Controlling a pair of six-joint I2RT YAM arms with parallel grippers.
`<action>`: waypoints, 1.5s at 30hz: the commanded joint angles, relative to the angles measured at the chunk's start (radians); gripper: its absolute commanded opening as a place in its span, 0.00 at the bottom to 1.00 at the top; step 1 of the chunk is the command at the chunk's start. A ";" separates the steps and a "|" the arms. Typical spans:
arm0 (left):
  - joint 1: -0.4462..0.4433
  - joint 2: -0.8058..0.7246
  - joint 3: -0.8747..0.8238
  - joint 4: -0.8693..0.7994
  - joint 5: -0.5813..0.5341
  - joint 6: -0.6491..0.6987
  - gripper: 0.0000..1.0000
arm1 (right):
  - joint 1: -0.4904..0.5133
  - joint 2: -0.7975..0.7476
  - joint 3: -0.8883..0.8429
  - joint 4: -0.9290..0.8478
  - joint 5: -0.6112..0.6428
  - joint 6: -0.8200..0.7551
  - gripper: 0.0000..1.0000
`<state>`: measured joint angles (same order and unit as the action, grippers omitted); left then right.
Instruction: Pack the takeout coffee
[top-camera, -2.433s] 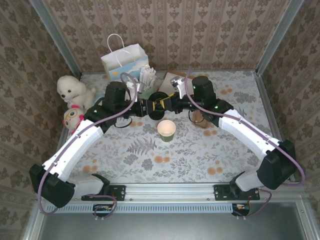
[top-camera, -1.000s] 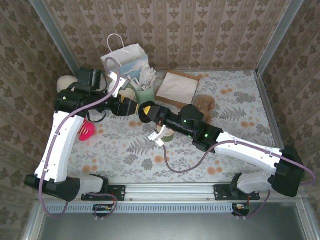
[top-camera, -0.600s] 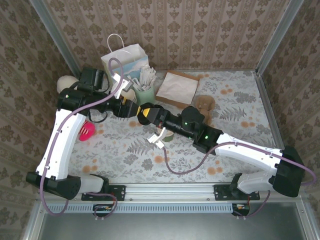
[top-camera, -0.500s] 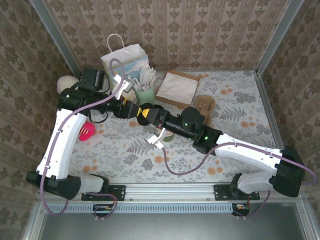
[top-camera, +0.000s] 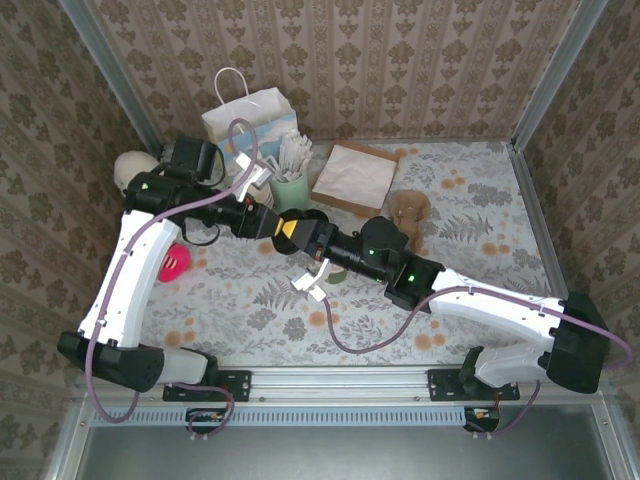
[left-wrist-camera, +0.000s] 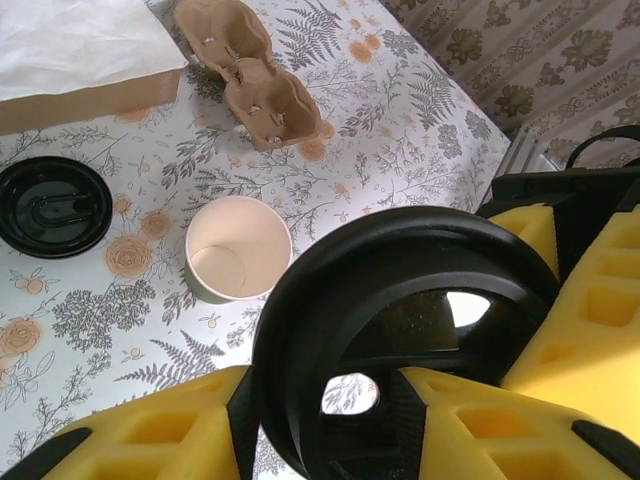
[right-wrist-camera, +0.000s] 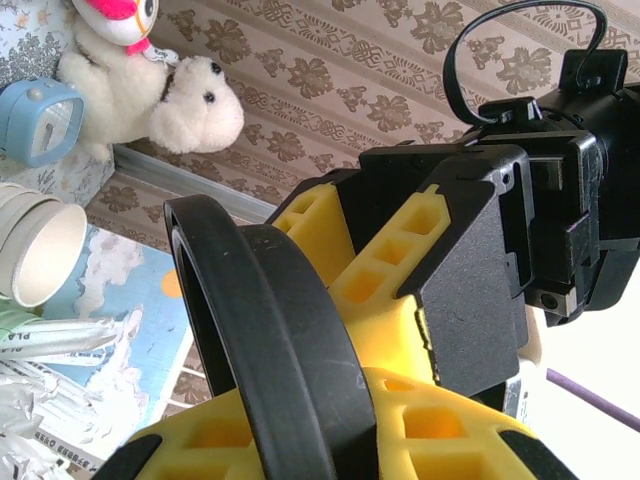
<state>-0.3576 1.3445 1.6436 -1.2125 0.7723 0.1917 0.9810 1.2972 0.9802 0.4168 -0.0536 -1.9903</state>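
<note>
Moved: both grippers have shifted left and now meet to the left of the coffee cup (left-wrist-camera: 238, 250).
Right gripper: clenched on a black lid (left-wrist-camera: 400, 300).
Left gripper: its fingers flank that lid's rim; cannot tell if clamped.
Coffee cup: upright and lidless on the desk (left-wrist-camera: 400, 130).
Nearby: a second lid (left-wrist-camera: 52, 205) beside the cup, a pulp carrier (left-wrist-camera: 248, 70) beyond it.
Writing: the print on the straw wrappers (right-wrist-camera: 40, 440) is too small to read.

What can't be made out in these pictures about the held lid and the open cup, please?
- Top external: open cup, mostly hidden under the right arm.
- Left wrist: whether the left gripper pinches the held lid; its rim covers the contact.
- Right wrist: the lid's face, seen edge-on.
</note>
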 joint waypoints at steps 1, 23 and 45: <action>0.000 0.001 -0.026 -0.033 0.046 0.064 0.41 | 0.021 -0.006 0.017 0.059 -0.030 0.005 0.05; 0.008 -0.091 -0.118 0.078 0.057 0.104 0.00 | 0.064 0.020 0.134 -0.175 0.055 0.152 0.62; -0.055 -0.341 -0.353 0.424 -0.504 -0.432 0.00 | 0.026 0.005 0.242 -0.405 0.151 1.788 1.00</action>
<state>-0.4084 1.0164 1.2934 -0.8242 0.3805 -0.1120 1.0275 1.3254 1.2446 -0.1497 0.0875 -0.5823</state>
